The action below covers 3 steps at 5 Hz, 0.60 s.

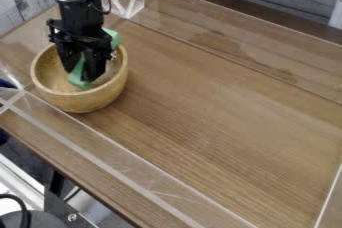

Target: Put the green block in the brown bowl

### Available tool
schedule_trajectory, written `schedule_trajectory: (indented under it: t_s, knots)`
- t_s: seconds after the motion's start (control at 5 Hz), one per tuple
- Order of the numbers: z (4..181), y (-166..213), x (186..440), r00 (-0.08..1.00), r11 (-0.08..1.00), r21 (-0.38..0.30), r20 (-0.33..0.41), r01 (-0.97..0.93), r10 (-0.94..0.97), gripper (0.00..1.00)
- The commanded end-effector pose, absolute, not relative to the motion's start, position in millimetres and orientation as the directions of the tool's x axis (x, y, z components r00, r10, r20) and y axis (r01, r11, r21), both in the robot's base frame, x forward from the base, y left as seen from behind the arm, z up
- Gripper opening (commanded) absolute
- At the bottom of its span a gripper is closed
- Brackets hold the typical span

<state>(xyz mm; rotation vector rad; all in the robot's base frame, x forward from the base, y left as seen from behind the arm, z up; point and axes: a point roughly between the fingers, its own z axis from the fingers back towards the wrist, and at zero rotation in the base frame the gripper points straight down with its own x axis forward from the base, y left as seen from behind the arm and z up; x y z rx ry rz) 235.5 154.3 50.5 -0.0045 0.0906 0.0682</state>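
The brown bowl (pixel 80 90) sits at the left of the wooden table, round and light brown with thick walls. My black gripper (pixel 84 69) reaches down into the bowl from above, its fingers shut on the green block (pixel 88 65). The block stands tilted inside the bowl, its upper end poking out behind the fingers near the far rim. The block's lower end shows below the fingers, but I cannot tell if it touches the bowl's floor.
The wooden table (pixel 214 102) is fenced by clear acrylic walls (pixel 94 152) along its front and back edges. A clear triangular corner bracket (pixel 130 2) stands behind the bowl. A wide stretch of tabletop lies to the right of the bowl.
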Motion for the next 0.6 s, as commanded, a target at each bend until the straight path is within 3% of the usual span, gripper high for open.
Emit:
schedule_trajectory:
  t_s: [0.0, 0.4]
  knots:
    - [61.6, 158.3, 248.0, 0.997, 0.998, 0.027, -0.049, -0.058, 0.06, 0.0]
    - [59.4, 158.1, 250.2, 0.996, 0.998, 0.028, -0.059, -0.063, 0.064, 0.0]
